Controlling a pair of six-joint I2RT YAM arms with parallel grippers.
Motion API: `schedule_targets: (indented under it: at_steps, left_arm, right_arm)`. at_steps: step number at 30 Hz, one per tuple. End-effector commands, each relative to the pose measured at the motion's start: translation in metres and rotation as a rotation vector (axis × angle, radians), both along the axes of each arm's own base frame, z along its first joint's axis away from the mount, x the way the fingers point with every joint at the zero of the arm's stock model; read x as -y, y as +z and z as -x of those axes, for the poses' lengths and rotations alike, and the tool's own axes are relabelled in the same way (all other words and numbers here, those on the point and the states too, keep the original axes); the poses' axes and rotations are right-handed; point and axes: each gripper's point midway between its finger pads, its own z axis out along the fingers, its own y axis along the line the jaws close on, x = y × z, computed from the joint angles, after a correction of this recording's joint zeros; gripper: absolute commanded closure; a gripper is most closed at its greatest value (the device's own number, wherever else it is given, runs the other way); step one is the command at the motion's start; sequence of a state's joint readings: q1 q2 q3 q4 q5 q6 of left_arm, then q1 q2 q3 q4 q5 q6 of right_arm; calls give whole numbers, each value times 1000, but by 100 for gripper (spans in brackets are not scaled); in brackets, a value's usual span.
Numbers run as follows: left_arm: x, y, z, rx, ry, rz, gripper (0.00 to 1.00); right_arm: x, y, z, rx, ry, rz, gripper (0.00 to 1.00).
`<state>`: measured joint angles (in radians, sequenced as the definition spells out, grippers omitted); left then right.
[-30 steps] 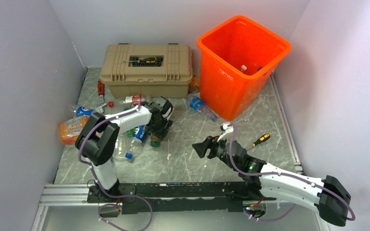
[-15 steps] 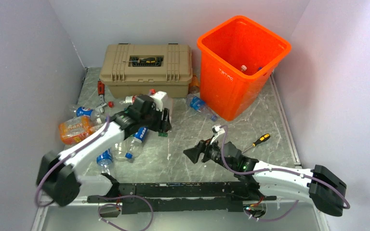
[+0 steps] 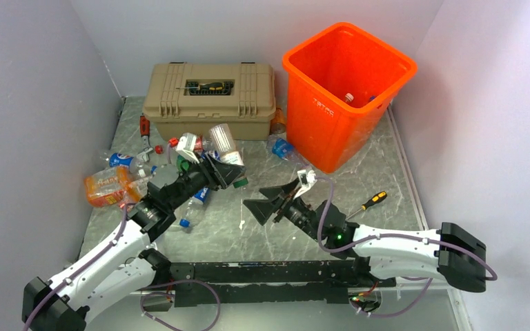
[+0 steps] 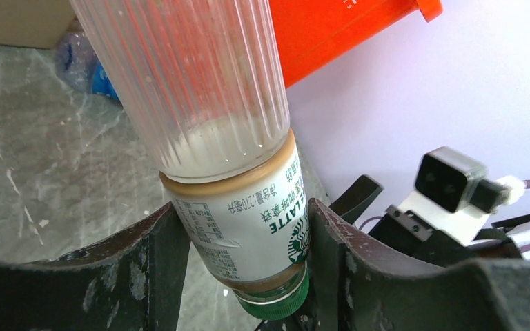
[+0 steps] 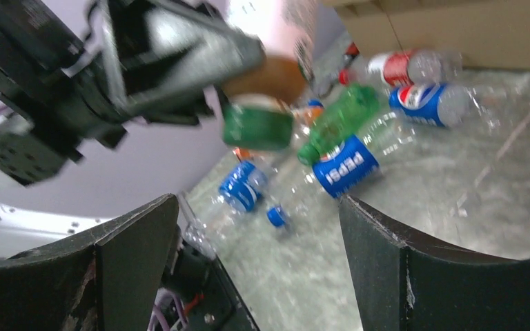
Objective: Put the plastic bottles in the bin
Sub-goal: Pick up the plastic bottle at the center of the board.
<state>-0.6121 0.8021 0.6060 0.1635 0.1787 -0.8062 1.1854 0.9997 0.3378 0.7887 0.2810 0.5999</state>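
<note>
1. Whereas 1 second ago the left arm stood folded with its claw down among the loose bottles, it now lies stretched low from the near left corner of the surface. The left gripper is up off the surface with a latte bottle in it.
2. Since then the right arm has swung left. The right gripper sits nearer the middle of the surface than before, and its jaws stand wider.
3. In the left wrist view the left gripper is clamped on the latte bottle. Its fingers press the labelled part from both sides, just above the green cap. The cap points down and the ribbed clear base points up and away.
4. The right gripper has its jaws wide apart, holding and touching nothing. It faces the left claw, near but apart from it; its wrist view is blurred.
5. The bin stands at the far right corner of the surface. The held bottle is well to its left, in front of the toolbox on the far edge.
6. Other plastic bottles lie toward the left edge, and 1 more lies just beside the bin. The screwdriver lies toward the right edge, where it lay before.
</note>
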Motion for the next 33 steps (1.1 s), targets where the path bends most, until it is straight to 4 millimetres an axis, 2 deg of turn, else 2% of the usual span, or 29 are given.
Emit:
schedule_targets:
  at_steps: [1, 5, 9, 18, 24, 25, 28, 29, 31, 32, 33]
  left_arm:
    - [2, 38, 7, 28, -15, 200, 67]
    - [4, 42, 11, 26, -36, 221, 67]
    - [4, 47, 17, 36, -53, 239, 67]
    - [7, 46, 26, 24, -78, 253, 68]
    - [11, 46, 31, 21, -94, 252, 68]
    - [12, 46, 32, 21, -95, 252, 68]
    - [14, 46, 35, 26, -104, 245, 67]
    - [15, 46, 36, 29, -106, 236, 65]
    - [16, 44, 39, 30, -120, 184, 47]
    - [14, 41, 38, 24, -107, 140, 34]
    - [8, 47, 36, 23, -77, 95, 8]
  right_arm:
    - [-14, 62, -7, 115, -12, -96, 9]
    - [-30, 67, -11, 111, 3, -69, 9]
    - [-43, 58, -19, 63, -14, -20, 11]
    - [-35, 67, -26, 71, -65, -105, 28]
    - [-40, 70, -28, 67, -68, -115, 29]
    - [-41, 68, -28, 62, -67, -111, 33]
    - [-42, 65, -29, 49, -66, -102, 56]
    - [-40, 64, -28, 48, -68, -101, 63]
    - [-34, 67, -26, 59, -71, -104, 78]
    - [-30, 66, -24, 62, -68, -86, 84]
    - [-25, 64, -22, 63, -67, -57, 91]
